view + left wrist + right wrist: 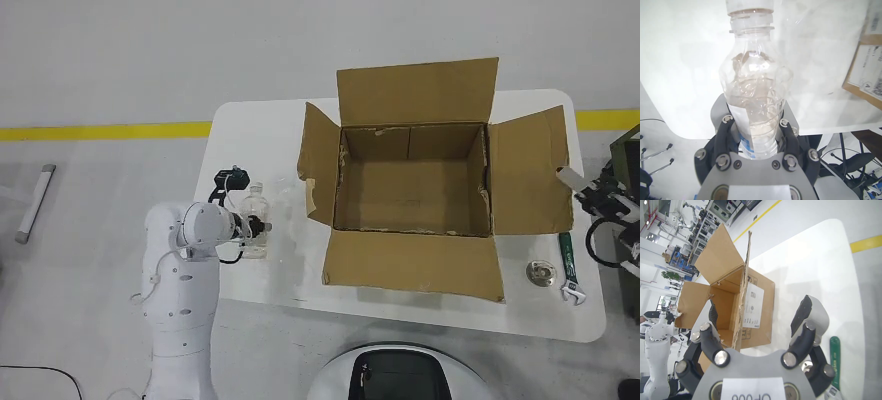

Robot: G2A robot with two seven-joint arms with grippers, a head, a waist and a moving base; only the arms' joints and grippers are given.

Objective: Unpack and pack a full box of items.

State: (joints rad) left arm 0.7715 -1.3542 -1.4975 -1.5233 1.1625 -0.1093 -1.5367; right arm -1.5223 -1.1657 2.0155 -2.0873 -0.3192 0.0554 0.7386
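My left gripper (756, 122) was clamped around the lower body of the clear plastic bottle (753, 85), over the left end of the table (687, 56), near the open box (415, 265). The bottle looked empty, light and dented, so I judged a gentle grip low down suited it. My fingers (726, 130) hid its base. My right gripper (761, 311) gaped, empty.

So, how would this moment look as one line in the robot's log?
left fingers: shut on clear plastic bottle | right fingers: open | brown cardboard box: flaps open | green wrench: on white table
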